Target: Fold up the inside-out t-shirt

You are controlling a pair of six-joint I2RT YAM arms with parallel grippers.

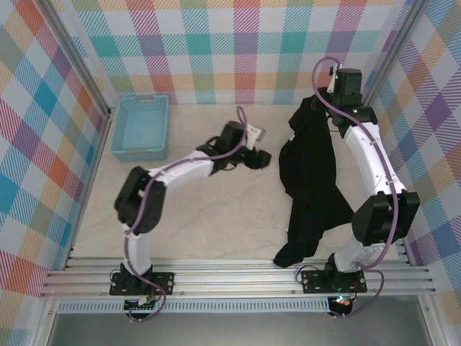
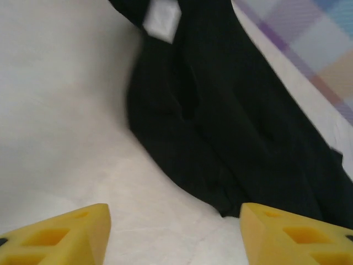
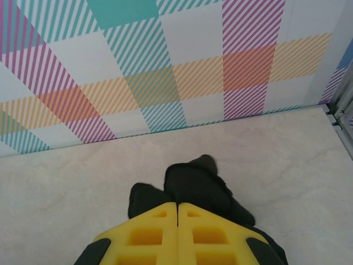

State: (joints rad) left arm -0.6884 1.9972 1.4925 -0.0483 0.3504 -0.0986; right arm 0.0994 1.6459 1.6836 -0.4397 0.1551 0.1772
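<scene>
From above, the inside-out t-shirt runs as a long black drape down the right side of the desk. Its far end is gathered at the right jaws near the back wall, and its near end reaches the front edge. The left jaws sit over mid-desk, just left of the cloth and apart from it. A light blue basket stands in the far left corner.

At the left wrist, the yellow fingertips stand wide apart with nothing between them — released. The black shirt lies ahead on the pale desk, with a white label near its top.

At the right wrist, the yellow fingers press together — clenched on the t-shirt, with black cloth bunching out past their tips above the desk, before the checked wall.
</scene>
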